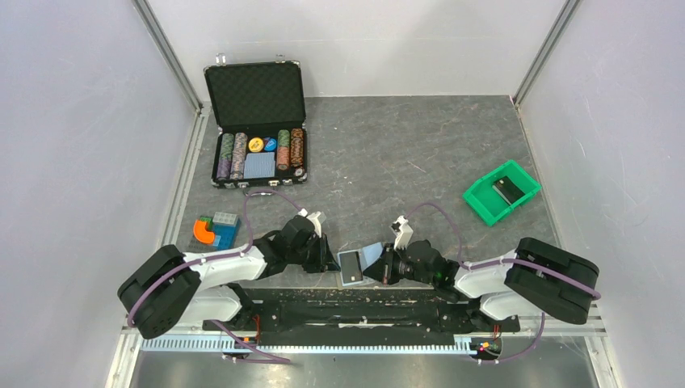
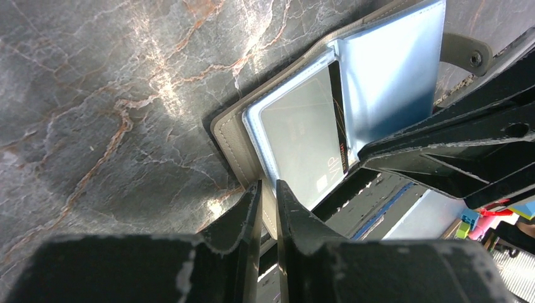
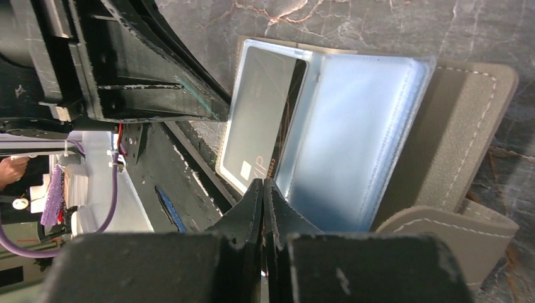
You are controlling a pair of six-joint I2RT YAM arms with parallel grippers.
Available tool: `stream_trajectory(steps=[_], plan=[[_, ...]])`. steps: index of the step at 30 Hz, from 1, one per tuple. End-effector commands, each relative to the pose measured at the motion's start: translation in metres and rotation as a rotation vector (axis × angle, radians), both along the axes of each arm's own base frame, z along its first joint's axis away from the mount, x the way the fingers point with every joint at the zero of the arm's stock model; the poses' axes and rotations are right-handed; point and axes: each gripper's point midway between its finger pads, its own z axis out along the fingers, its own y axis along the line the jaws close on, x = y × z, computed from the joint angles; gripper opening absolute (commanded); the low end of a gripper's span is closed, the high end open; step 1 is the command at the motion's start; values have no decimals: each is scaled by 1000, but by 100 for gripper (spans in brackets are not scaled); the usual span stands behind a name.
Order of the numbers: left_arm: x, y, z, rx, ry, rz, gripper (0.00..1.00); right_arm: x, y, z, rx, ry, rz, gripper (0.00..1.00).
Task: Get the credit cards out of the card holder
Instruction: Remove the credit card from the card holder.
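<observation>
The card holder (image 1: 356, 266) lies spread open at the lower centre of the top view, on the dark marbled bench (image 1: 404, 153). A credit card (image 3: 255, 120) marked VIP sits in its left clear sleeve. The jaws of the left arm (image 1: 234, 265) are narrow and pinch the holder's tan cover edge (image 2: 230, 136). The jaws of the right arm (image 1: 485, 279) are pressed almost together beside the card's lower corner. A green bin (image 1: 501, 192) stands at the right, and an open poker chip case (image 1: 257, 121) at the upper left.
</observation>
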Motion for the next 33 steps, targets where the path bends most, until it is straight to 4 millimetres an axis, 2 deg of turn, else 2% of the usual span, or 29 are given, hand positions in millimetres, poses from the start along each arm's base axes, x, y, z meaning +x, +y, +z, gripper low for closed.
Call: stream_trajectory(steps=[1, 5, 9, 24, 33], plan=[[-2, 4, -9, 21, 27, 23, 20, 4, 5, 14, 41, -34, 6, 4], [-2, 4, -10, 24, 31, 19, 20, 6, 9, 14, 24, -34, 12, 19], [-2, 2, -11, 24, 35, 13, 19, 11, 9, 11, -3, -40, -4, 25], [-3, 4, -16, 40, 49, 12, 19, 20, 4, 5, -58, -65, -36, 25], [-3, 3, -16, 41, 53, 11, 19, 19, 6, 4, -42, -55, -23, 21]])
